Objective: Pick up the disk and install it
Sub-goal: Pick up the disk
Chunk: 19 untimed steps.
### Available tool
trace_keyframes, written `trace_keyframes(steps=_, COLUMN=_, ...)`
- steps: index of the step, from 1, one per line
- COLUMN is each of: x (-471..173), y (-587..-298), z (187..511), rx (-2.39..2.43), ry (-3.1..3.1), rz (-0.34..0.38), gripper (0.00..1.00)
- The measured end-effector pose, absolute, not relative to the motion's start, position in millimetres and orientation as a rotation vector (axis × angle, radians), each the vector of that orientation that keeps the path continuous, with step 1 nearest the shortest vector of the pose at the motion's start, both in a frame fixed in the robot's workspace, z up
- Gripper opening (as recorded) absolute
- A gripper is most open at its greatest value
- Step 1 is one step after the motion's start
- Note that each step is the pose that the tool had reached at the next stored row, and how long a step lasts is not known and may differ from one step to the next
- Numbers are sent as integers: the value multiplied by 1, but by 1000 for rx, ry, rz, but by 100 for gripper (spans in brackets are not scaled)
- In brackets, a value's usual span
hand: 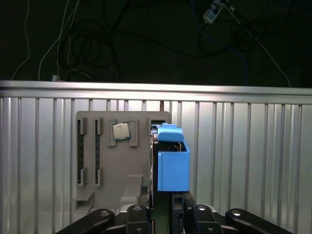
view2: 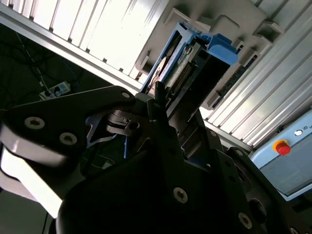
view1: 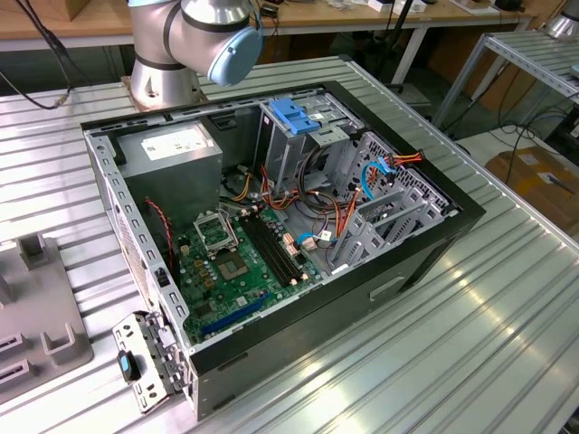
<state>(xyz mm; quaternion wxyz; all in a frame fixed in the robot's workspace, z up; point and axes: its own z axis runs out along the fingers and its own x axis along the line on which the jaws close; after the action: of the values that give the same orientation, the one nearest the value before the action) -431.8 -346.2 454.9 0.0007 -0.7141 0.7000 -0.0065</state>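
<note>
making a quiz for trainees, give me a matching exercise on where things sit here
1 silver rectangular disk in blue plastic frame
2 small square silver chip
3 grey metal power-supply box with white label
4 round red button

A inside the open black computer case
B on a light-blue box
C lying flat on the grey tray
D held upright above that tray

Pairs: 1-D, 2-C, 3-A, 4-B

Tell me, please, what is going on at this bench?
A robot arm has picked up a disk to install in the open computer case. In the first wrist view, its pincer holds the disk on edge above a grey holder tray on the ribbed metal table, with a processor chip in the tray. The disk is not yet in the case.
</note>
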Motion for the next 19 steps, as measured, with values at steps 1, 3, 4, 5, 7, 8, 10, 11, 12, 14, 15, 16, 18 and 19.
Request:
trace_keyframes(steps=1, x=-432, y=-346, z=455, rx=-2242, ry=2198, rz=-20, gripper=35)
trace_keyframes(steps=3, x=-432, y=-346, z=456, rx=-2242, ry=2198, rz=-20, gripper=35)
trace_keyframes(steps=4, x=-432, y=-346, z=456, rx=-2242, ry=2198, rz=-20, gripper=35)
trace_keyframes(steps=5, x=-432, y=-346, z=457, rx=-2242, ry=2198, rz=-20, gripper=35)
trace_keyframes(steps=7, x=-432, y=-346, z=457, rx=-2242, ry=2198, rz=-20, gripper=35)
trace_keyframes(steps=8, x=-432, y=-346, z=457, rx=-2242, ry=2198, rz=-20, gripper=35)
trace_keyframes(steps=10, x=-432, y=-346, z=457, rx=-2242, ry=2199, rz=-20, gripper=35)
trace_keyframes(steps=11, x=-431, y=-346, z=457, rx=-2242, ry=2198, rz=-20, gripper=35)
trace_keyframes(steps=12, x=-431, y=-346, z=457, rx=-2242, ry=2198, rz=-20, gripper=35)
trace_keyframes(steps=14, x=-430, y=-346, z=457, rx=-2242, ry=2198, rz=-20, gripper=35)
trace_keyframes(steps=15, x=-429, y=-346, z=457, rx=-2242, ry=2198, rz=-20, gripper=35)
trace_keyframes(steps=16, x=-429, y=-346, z=457, rx=-2242, ry=2198, rz=-20, gripper=35)
trace_keyframes(steps=18, x=-428, y=-346, z=457, rx=-2242, ry=2198, rz=-20, gripper=35)
trace_keyframes(steps=19, x=-427, y=-346, z=457, rx=-2242, ry=2198, rz=-20, gripper=35)
